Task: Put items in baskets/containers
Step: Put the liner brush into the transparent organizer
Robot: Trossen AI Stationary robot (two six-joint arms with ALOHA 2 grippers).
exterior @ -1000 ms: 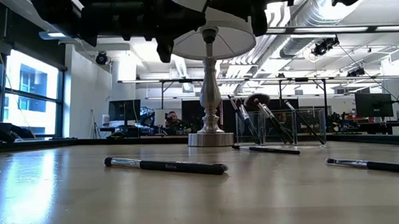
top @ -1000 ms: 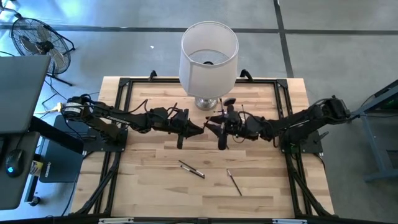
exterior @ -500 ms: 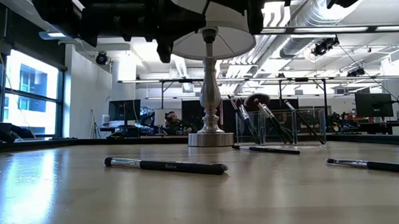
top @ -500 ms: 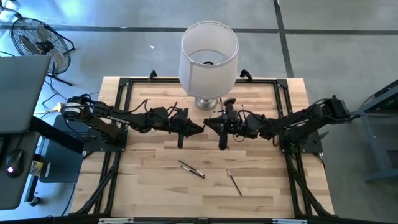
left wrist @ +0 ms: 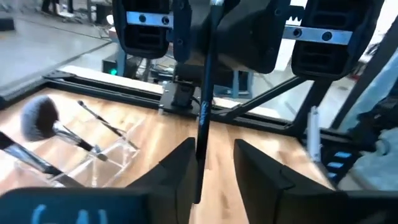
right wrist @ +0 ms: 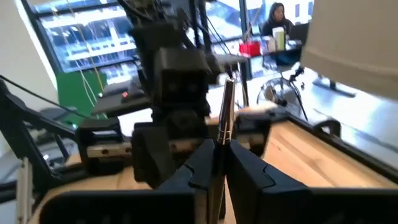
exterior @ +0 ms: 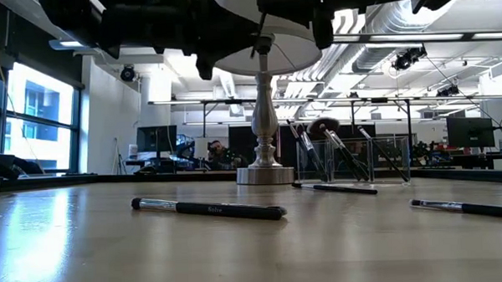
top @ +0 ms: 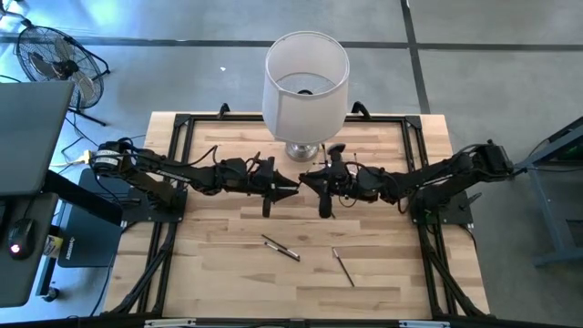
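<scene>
Right jaws pinch slim dark brush [right wrist: 225,107].

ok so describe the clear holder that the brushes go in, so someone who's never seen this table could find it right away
Start from the big white lampshade on its silver base at the far middle of the table. The clear plastic holder stands just beside that base, on the right arm's side. It is the only see-through box there, and several brushes lean in it, one with a fluffy black head.
</scene>
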